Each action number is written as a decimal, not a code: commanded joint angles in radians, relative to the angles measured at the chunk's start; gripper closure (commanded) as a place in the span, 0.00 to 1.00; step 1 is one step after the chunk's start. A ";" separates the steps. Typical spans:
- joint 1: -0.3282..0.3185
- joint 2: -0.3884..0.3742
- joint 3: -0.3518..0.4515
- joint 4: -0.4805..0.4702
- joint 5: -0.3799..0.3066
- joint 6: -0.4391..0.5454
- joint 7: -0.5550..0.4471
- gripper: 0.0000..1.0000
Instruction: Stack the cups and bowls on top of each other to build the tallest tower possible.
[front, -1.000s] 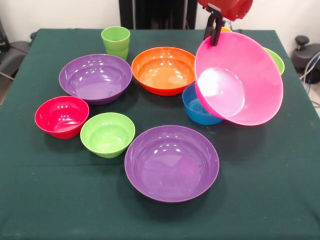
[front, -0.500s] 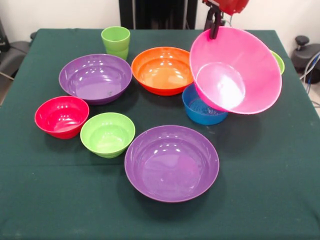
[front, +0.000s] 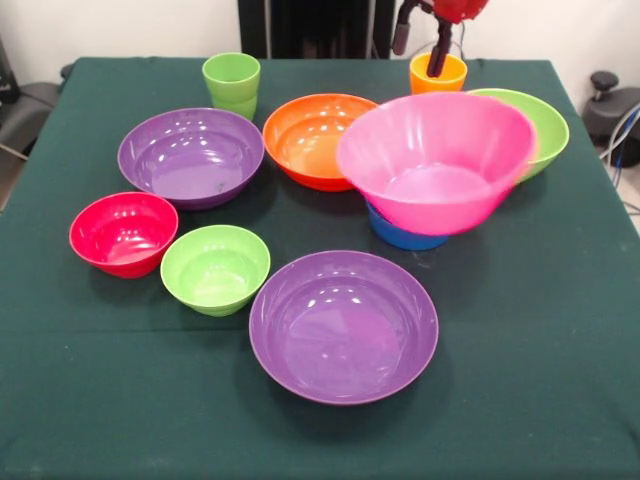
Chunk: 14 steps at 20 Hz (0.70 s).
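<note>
The big pink bowl (front: 436, 163) sits mouth up on the small blue bowl (front: 402, 236), which shows only as a blue sliver under its near side. It is not level: the rim is higher toward the picture's right and lower toward the left, so it looks perched rather than settled. Its rim touches or overlaps the large orange bowl (front: 322, 140) on one side and the large lime green bowl (front: 530, 125) on the other, as seen from this angle.

Above and behind it hangs the gripper (front: 420, 45); the fingers (front: 440, 55) are spread and hold nothing, one dark tip standing in front of the orange cup (front: 438, 73). The pink bowl lies below the fingers and toward the camera, its far rim the part nearest them. I judge any re-grasp would go for that far rim, coming straight down.

Further out on the bench (front: 560, 330), the widest free bowl is the purple bowl (front: 343, 326) at the near middle, well apart from the pink one. A second purple bowl (front: 191, 156) sits at the picture's left, with the light green cup (front: 231, 84) behind it, and the red bowl (front: 124, 233) and small lime green bowl (front: 215, 268) stand just beside each other in front of it. No real tower stands yet; only the pink-on-blue pair is stacked
</note>
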<state>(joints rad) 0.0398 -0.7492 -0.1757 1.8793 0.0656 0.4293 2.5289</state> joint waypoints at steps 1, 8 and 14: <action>0.006 0.027 0.051 0.018 -0.065 -0.058 0.020 0.00; 0.011 0.058 0.051 -0.022 -0.050 -0.058 0.036 0.00; 0.024 0.058 0.042 -0.039 -0.041 -0.032 0.046 0.00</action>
<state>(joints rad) 0.0450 -0.7397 -0.1789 1.8814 0.0656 0.4293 2.5289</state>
